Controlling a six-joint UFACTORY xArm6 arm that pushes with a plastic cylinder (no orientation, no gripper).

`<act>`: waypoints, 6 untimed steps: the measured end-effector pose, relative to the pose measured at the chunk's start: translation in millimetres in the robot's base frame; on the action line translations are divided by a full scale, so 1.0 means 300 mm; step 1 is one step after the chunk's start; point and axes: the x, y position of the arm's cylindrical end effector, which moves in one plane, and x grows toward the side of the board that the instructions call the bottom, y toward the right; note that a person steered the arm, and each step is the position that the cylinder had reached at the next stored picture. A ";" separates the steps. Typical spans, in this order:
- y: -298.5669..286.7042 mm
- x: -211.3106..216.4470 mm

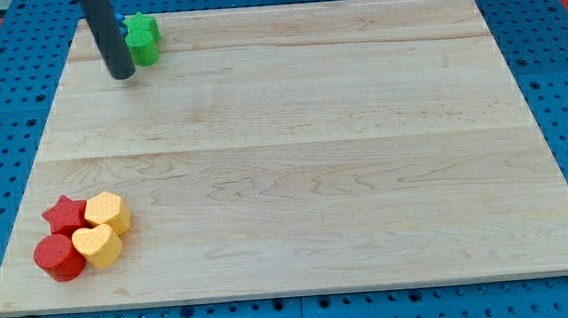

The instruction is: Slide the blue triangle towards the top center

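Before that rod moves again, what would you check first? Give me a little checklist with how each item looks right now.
1. My tip located: ok, near the board's top left corner, just left of the green block.
2. Blue triangle in sight: not ok, only a blue sliver shows behind the rod; shape cannot be told.
3. Tip touching the blue block: cannot tell, the rod hides it.
4. Green block out of the push path: not ok, it sits immediately right of the rod, toward the top center.
5. Red star, red cylinder and two yellow blocks: ok, clustered far away at bottom left.
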 end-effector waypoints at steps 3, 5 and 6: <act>-0.289 -0.217; -0.060 -0.383; -0.049 -0.392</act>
